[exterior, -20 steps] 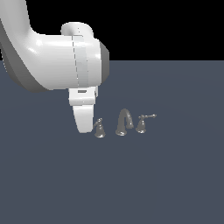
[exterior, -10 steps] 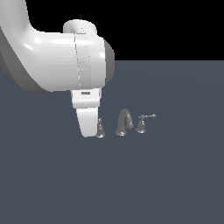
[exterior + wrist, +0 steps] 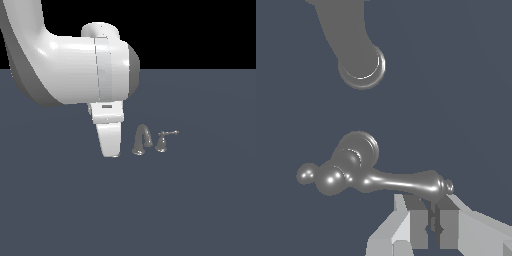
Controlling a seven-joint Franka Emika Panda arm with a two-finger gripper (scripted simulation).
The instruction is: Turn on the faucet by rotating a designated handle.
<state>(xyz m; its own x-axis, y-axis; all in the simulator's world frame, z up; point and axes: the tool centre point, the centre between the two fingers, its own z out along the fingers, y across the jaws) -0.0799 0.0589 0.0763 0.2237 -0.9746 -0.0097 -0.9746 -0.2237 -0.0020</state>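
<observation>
The big white robot arm [image 3: 75, 70] has its white tapered gripper [image 3: 110, 142] lowered to the dark slate-blue table [image 3: 200, 210] at the left end of the tiny grey metal three-piece faucet [image 3: 142, 140]. From the exterior view the gripper body covers the target, the small grey metal lever handle on its flared bell base [image 3: 363, 175]; only the arched spout [image 3: 142, 139] and, to its right, the twin lever handle with its arm pointing right [image 3: 165, 141] show there.

The wrist view explains the pose. The handle's thin arm runs out from its bell base to a small knobbed tip, and the grey fingertips [image 3: 418, 227] sit right at that tip, seemingly just beside or under it; actual contact cannot be confirmed. Working at the far end of the lever looks deliberate: it gives the longest arm for swinging the handle about its base. The fingers are drawn close, with only a narrow dark slit between them and nothing pinched, which suits a sideways push against the lever rather than a clamp around it.

The round base of the spout [image 3: 362, 65] stands well apart from the handle, so a sweep has room.

There are no containers here; no basin, sink or cup appears in either view, and no water shows at the spout
</observation>
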